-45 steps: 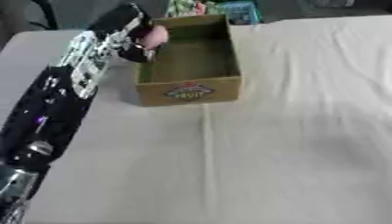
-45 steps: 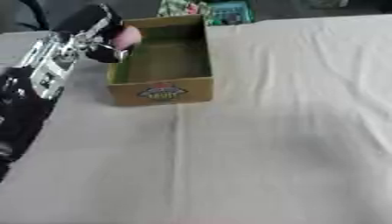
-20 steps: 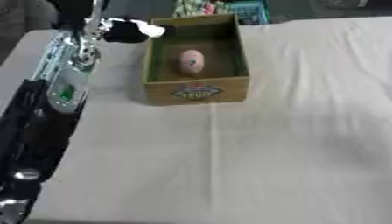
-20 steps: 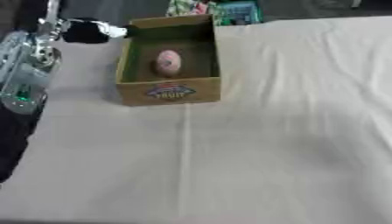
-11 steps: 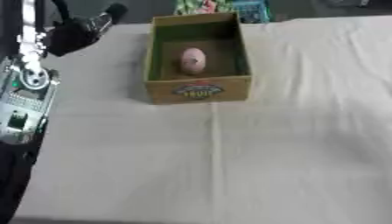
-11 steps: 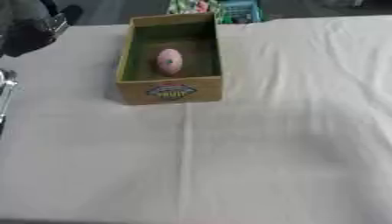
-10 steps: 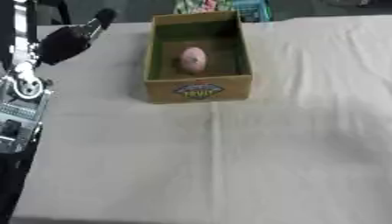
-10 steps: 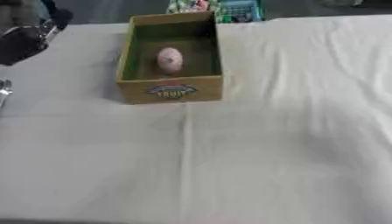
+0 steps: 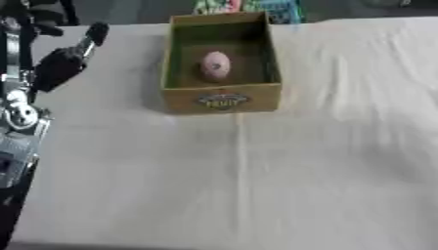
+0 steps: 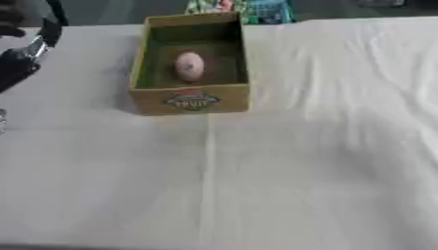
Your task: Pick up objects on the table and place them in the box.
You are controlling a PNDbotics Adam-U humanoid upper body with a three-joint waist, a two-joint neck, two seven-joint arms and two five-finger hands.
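An open cardboard box [image 9: 222,95] with a label on its front wall stands at the far middle of the white-clothed table [image 9: 256,185]. A small pink, egg-shaped object [image 9: 215,65] lies on the box floor. My left hand [image 9: 65,61] hangs at the left edge, well clear of the box. Its dark fingers are stretched out and hold nothing. The silver and black forearm [image 9: 17,122] runs down the left side below it. In the right eye view only the hand's edge [image 10: 19,63] shows. My right hand is out of sight.
Colourful packages [image 9: 248,6] lie just behind the box at the table's far edge. A crease [image 9: 240,161] runs down the cloth from the box toward me.
My left hand held the pink object at the box's left wall, let it go into the box, then drew back to the left and away from the box.
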